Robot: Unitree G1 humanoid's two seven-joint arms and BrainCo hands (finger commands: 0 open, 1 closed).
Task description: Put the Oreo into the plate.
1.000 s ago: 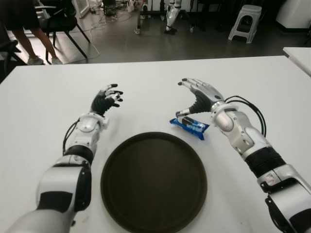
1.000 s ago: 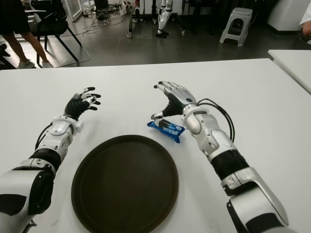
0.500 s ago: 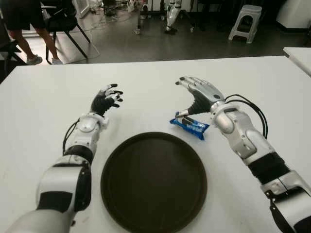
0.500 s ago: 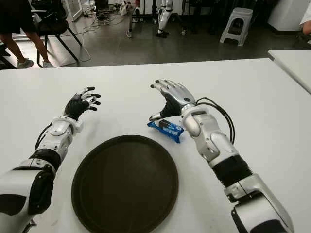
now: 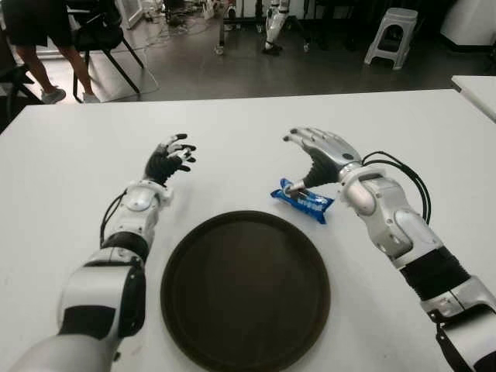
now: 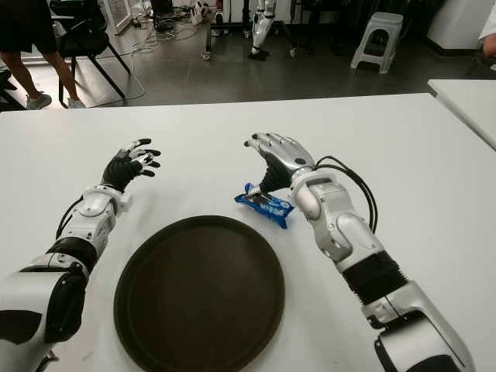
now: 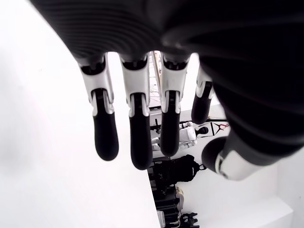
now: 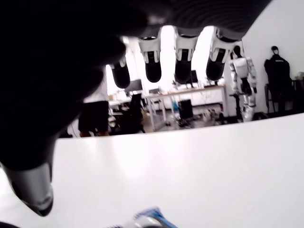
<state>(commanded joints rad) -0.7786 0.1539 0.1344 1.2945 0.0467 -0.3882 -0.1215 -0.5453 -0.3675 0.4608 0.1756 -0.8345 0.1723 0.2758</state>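
One Oreo: blue pack, flat on the white bench, centre-right of the frame, just past the plate's far right rim.
Right hand: over the pack's far end, fingers close together, thumb tip low at the wrapper; holding nothing.
Left hand: idle, centre-left, fingers loosely open, empty.
Plate: dark, round, lower centre, bare.
Risk: thumb may nudge the slick pack away, or a shallow pinch may slip.
Obstacles: none between pack and plate; stool, chairs, a person's legs far off along the top.

Place: robotics lab.
Signs: beyond the white table, robot legs, floor cables, a stool, a chair.
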